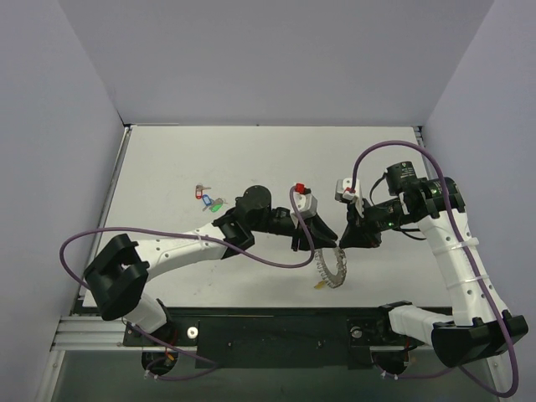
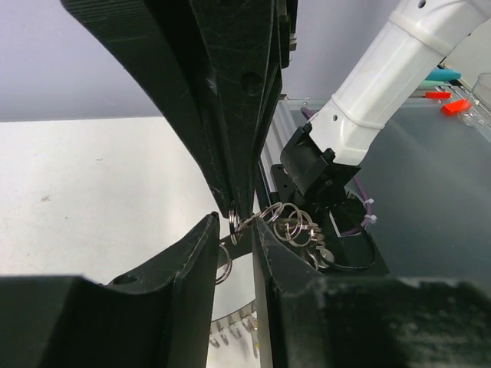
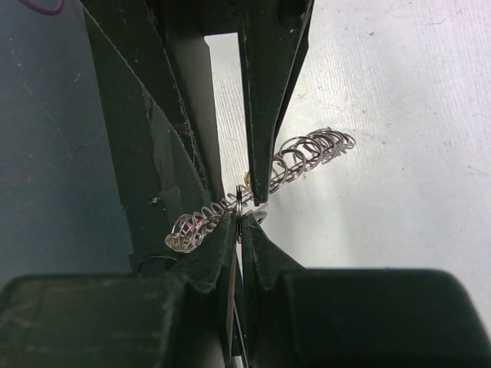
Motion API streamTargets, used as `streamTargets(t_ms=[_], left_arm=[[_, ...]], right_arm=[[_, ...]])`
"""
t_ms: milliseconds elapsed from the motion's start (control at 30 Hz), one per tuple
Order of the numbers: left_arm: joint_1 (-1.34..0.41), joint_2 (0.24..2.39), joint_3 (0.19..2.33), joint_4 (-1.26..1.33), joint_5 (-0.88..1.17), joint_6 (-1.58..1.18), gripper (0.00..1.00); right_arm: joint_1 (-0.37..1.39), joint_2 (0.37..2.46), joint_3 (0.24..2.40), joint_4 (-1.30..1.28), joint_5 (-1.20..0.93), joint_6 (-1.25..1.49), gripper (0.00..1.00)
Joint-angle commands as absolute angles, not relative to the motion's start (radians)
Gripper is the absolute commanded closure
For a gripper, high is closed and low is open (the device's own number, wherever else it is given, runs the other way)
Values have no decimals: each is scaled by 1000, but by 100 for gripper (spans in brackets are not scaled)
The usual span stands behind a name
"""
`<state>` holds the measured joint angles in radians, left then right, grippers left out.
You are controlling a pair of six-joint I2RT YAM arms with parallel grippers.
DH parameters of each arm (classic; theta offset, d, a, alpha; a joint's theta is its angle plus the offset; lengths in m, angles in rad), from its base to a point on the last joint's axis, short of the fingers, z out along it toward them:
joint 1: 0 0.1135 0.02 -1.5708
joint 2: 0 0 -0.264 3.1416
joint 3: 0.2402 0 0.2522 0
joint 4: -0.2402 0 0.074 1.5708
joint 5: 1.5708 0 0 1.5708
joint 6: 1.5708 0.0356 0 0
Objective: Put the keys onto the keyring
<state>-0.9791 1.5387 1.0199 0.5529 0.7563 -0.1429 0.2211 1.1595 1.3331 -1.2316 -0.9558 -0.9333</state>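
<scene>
A white table (image 1: 167, 159) boxed in by lilac walls lies under your arms. Well to the left of the keyring (image 1: 332, 270), toward the back, the keys (image 1: 206, 198) lie in a small cluster. Just left of the keyring's top, your left gripper (image 1: 310, 243) is narrowed, its jaws either side of the wire; the views don't settle whether it bites. Just right of that top, your right gripper (image 1: 343, 243) is pinched tight on the wire. You seem to be steadying the loop. Next you'll need a sure hold, then one arm spare to fetch a key. The loop's long axis runs from the pinch toward the near edge.
</scene>
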Motion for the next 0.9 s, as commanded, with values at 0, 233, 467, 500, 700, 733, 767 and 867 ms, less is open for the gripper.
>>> streamTargets(t_ms=[0, 233, 467, 500, 700, 733, 767, 867], left_arm=[[-992, 1548, 1074, 614, 775, -138, 68], [-997, 1560, 1078, 607, 787, -147, 83], [-997, 1577, 1111, 534, 810, -149, 100], [-997, 1575, 1111, 532, 807, -158, 100], [-996, 1513, 1002, 650, 701, -234, 100], [-997, 1494, 985, 687, 672, -247, 100], [-997, 1482, 944, 749, 649, -276, 100], [-1000, 1438, 873, 880, 547, -342, 100]], right_arm=[[210, 1163, 1351, -1267, -1017, -946, 100], [207, 1163, 1347, -1266, -1025, -945, 100], [199, 1161, 1344, -1250, -1029, -925, 100], [195, 1154, 1341, -1240, -1034, -908, 100], [134, 1098, 1286, -1149, -1095, -809, 67], [117, 1079, 1272, -1129, -1109, -801, 64], [100, 1072, 1261, -1120, -1118, -772, 62], [57, 1031, 1227, -1007, -1182, -630, 59]])
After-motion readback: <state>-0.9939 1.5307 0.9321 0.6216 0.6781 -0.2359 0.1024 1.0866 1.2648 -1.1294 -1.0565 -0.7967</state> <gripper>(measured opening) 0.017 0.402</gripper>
